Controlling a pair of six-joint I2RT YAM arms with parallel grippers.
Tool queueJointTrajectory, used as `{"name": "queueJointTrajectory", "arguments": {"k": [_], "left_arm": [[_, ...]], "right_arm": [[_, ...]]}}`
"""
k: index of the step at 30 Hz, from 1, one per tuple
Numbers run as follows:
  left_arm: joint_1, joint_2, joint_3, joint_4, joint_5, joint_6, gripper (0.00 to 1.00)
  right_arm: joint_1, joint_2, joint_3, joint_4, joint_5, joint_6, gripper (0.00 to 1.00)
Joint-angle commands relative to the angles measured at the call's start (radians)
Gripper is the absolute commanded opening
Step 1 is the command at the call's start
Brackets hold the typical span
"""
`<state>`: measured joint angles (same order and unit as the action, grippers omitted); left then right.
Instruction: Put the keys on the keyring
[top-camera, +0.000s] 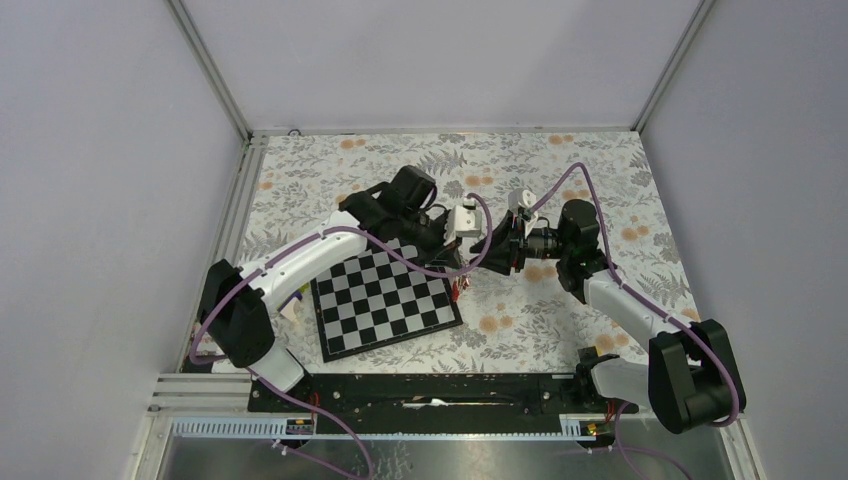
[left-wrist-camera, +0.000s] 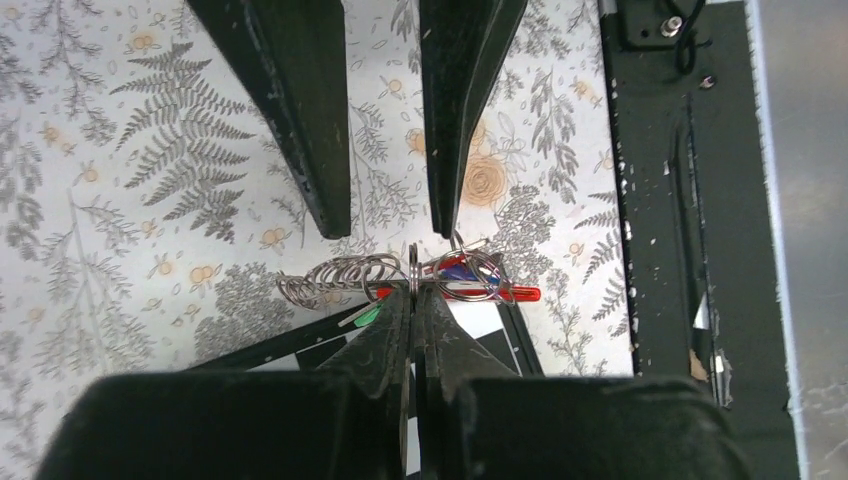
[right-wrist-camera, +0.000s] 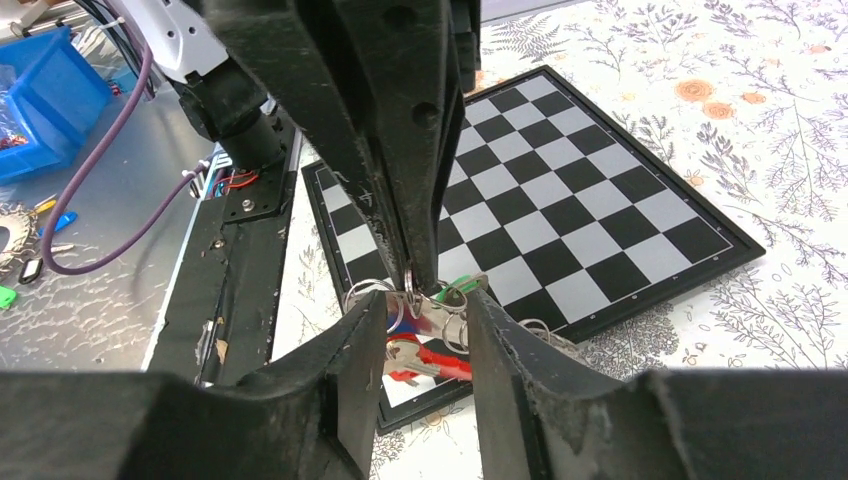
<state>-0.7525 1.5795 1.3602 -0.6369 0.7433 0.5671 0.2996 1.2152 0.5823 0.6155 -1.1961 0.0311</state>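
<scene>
My left gripper (top-camera: 458, 268) (left-wrist-camera: 413, 292) is shut on a thin metal ring (left-wrist-camera: 413, 262) held edge-on, its tips also showing in the right wrist view (right-wrist-camera: 410, 272). From that ring hangs a bunch of several metal rings (left-wrist-camera: 335, 278) with keys: a green head (left-wrist-camera: 365, 317) (right-wrist-camera: 458, 290), a blue one (left-wrist-camera: 455, 268) and a red piece (left-wrist-camera: 505, 293) (right-wrist-camera: 445, 367). I cannot tell whether the red piece is the keyring's loop; no grey strap shows. My right gripper (top-camera: 490, 262) (right-wrist-camera: 425, 312) is open, its fingers either side of the bunch, touching nothing I can see.
The black-and-white chessboard (top-camera: 385, 295) (right-wrist-camera: 560, 200) lies under and left of the bunch. The black base rail (top-camera: 430, 390) (left-wrist-camera: 680, 200) runs along the near edge. A blue bin (right-wrist-camera: 40, 90) and purple cable (right-wrist-camera: 110, 220) sit beyond it.
</scene>
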Motion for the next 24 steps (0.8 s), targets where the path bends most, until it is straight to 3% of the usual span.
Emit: {"name": "queueJointTrajectory", "arguments": {"k": [1,14,24], "left_arm": [[-0.047,-0.013,0.106,-0.117,-0.176,0.088,0.0],[-0.158,0.065,0.291,-0.265,-0.468,0.055,0.0],[-0.19,0.115,0.388,-0.327,-0.557,0.011,0.0]], "right_arm": [[-0.007,-0.023,0.032,0.016,0.006,-0.026,0.43],[-0.005,-0.001,0.008,0.101,-0.019,0.037,0.49],[0.002,0.04,-0.008,0.167,-0.031,0.089,0.47]]}}
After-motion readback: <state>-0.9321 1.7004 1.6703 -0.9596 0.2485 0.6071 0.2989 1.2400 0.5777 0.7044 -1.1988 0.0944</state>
